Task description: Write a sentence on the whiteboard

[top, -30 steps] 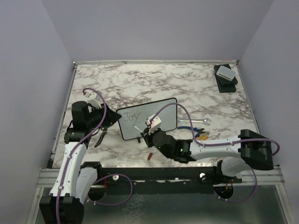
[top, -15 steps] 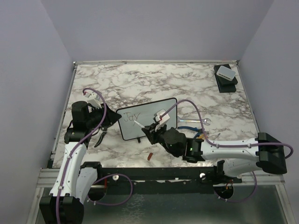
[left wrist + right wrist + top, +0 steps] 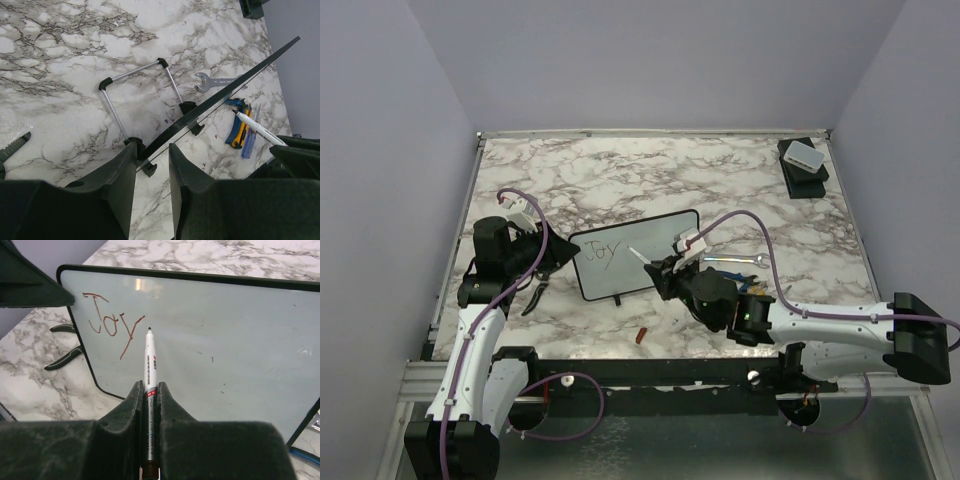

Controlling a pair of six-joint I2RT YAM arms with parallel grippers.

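The whiteboard (image 3: 660, 235) stands tilted near the table's middle, white with a thin black frame (image 3: 225, 92). Of the sentence, only the red-brown word "Joy" (image 3: 110, 325) shows, at the upper left of the board (image 3: 225, 340) and small in the top view (image 3: 603, 249). My right gripper (image 3: 148, 385) is shut on a white marker (image 3: 149, 357). Its tip hovers just right of the "y", seen from above with the marker (image 3: 642, 256) and gripper (image 3: 665, 268). My left gripper (image 3: 152, 147) has a finger on either side of the board's upper left corner.
A wire stand (image 3: 135, 85) props the board from behind. A wrench (image 3: 735, 260), a blue-yellow tool (image 3: 239, 127) and a blue screwdriver (image 3: 250, 140) lie to its right. Pliers (image 3: 538, 290) lie to its left, a red cap (image 3: 640, 336) in front, and a black box (image 3: 803, 165) at the far right.
My right arm has swung to the right, carrying the marker tip from below "Joy" to just right of it. The left arm and the board have not moved.
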